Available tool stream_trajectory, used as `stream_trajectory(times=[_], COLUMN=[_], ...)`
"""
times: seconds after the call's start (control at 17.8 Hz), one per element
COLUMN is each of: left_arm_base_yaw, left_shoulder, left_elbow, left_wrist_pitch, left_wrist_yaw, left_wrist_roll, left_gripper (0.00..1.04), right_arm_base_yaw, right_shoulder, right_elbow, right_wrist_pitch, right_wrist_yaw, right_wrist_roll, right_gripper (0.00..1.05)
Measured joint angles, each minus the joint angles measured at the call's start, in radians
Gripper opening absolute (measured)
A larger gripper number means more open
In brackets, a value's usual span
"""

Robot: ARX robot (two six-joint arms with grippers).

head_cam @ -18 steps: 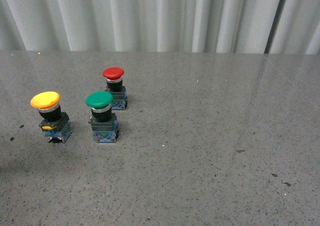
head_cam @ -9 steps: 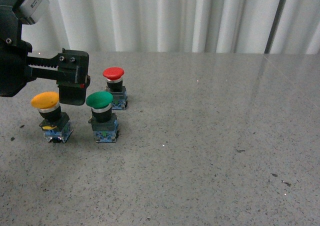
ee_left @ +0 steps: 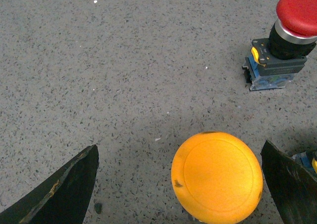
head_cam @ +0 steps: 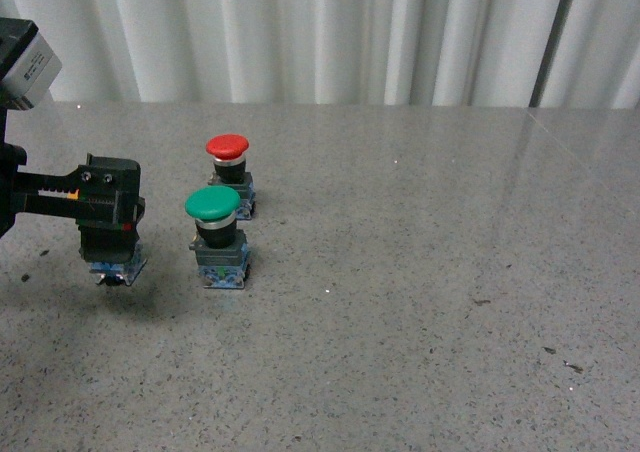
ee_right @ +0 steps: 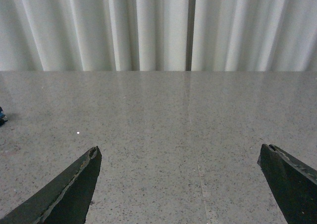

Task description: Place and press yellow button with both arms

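In the left wrist view the yellow button's round cap lies between the two black fingers of my open left gripper, nearer one finger; I see no contact. In the front view the left gripper is low at the far left and hides the yellow cap. Only the button's blue-grey base shows beneath it. My right gripper is open and empty over bare table, out of the front view.
A green-capped button stands just right of the left gripper. A red-capped button stands behind it and also shows in the left wrist view. The grey speckled table ends at a white curtain.
My left gripper has dropped from above the buttons down over the yellow one, hiding its cap. The green button has shifted slightly to the right.
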Motion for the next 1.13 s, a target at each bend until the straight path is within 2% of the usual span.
stream_trajectory(times=[0.17,0.28,0.39,0.51,0.79,1.13], left_arm_base_yaw=[0.003,0.013,0.014,0.015,-0.038,-0.245], left_shoulder=[0.026,0.034,0.013,-0.020,-0.132,-0.077], left_elbow=[0.000,0.000,0.000,0.002,0.088,0.387], left_wrist_pitch=[0.007,-0.012,-0.036,-0.057,-0.137,-0.196], left_wrist_yaw=[0.013,0.013,0.013,0.008,-0.010,-0.055], left_wrist_roll=[0.007,0.018,0.034,0.039,0.053,0.029], left_gripper=[0.98,0.60,0.40,0.30,0.28,0.27], right_arm_base_yaw=[0.000,0.000,0.000,0.000,0.000,0.000], right_shoulder=[0.000,0.000,0.000,0.000,0.000,0.000], right_elbow=[0.000,0.000,0.000,0.000,0.000,0.000], right_wrist_pitch=[0.000,0.000,0.000,0.000,0.000,0.000], right_wrist_yaw=[0.000,0.000,0.000,0.000,0.000,0.000], right_wrist_roll=[0.000,0.000,0.000,0.000,0.000,0.000], right_gripper=[0.98,0.98,0.98,0.98,0.98,0.98])
